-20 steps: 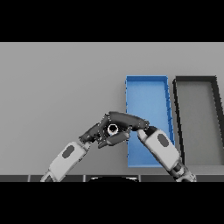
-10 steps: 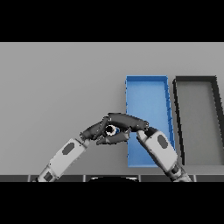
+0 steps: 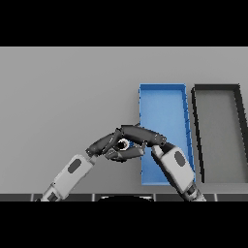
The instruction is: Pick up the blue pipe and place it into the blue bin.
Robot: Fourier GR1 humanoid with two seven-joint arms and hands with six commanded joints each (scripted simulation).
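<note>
The blue pipe (image 3: 123, 144) shows its ring-shaped end facing up, just left of the blue bin (image 3: 162, 99), on the near part of the table. My right hand (image 3: 145, 136) reaches left across the bin's near end. Its fingers curl over the pipe's far side and its thumb closes in on the near side. My left hand (image 3: 102, 145) comes in from the lower left with fairly straight fingers that touch the pipe's left side. The two hands hide most of the pipe's body, so I cannot tell whether it rests on the table.
A dark grey bin (image 3: 218, 131) stands right of the blue bin, side by side with it. The grey table (image 3: 68, 92) stretches away to the left and to the far side.
Almost nothing. Both hands stay closed in around the pipe, and both arms have sunk slightly toward the near edge.
</note>
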